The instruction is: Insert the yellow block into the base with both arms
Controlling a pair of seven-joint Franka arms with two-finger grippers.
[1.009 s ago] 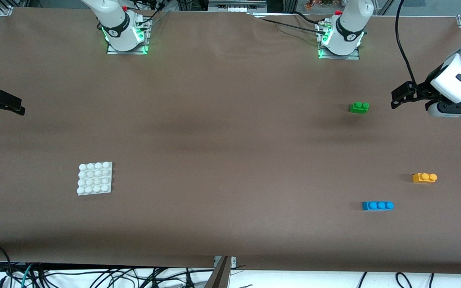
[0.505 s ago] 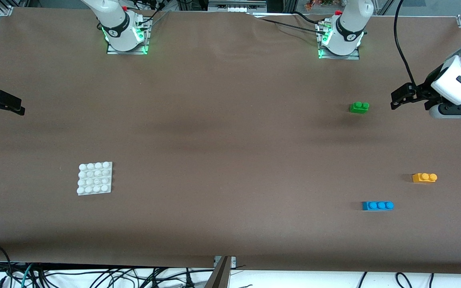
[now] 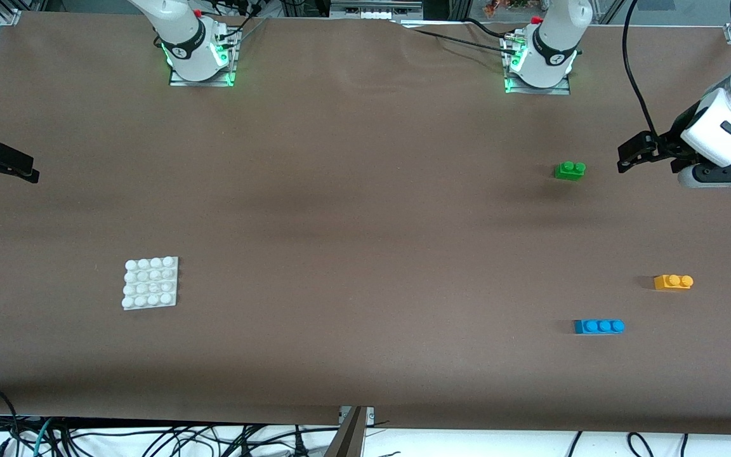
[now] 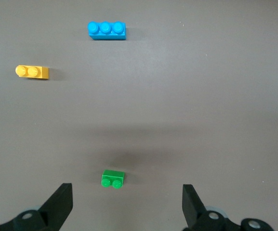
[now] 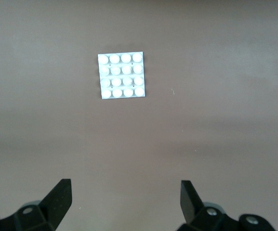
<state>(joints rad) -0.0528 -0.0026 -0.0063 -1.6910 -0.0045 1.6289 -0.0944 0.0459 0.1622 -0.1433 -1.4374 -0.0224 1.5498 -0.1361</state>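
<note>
Both grippers open, empty: left gripper (image 4: 124,204) up over table nr green block, right gripper (image 5: 124,202) waits w/ base (image 3: 151,283) in view; 2 arms staged for pickup.

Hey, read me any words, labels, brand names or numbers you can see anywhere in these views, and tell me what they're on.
No readable text anywhere.
Right arm's base: a small white mark on the black band, too small to read.
Left arm's base: the same kind of mark, too small to read.
</note>
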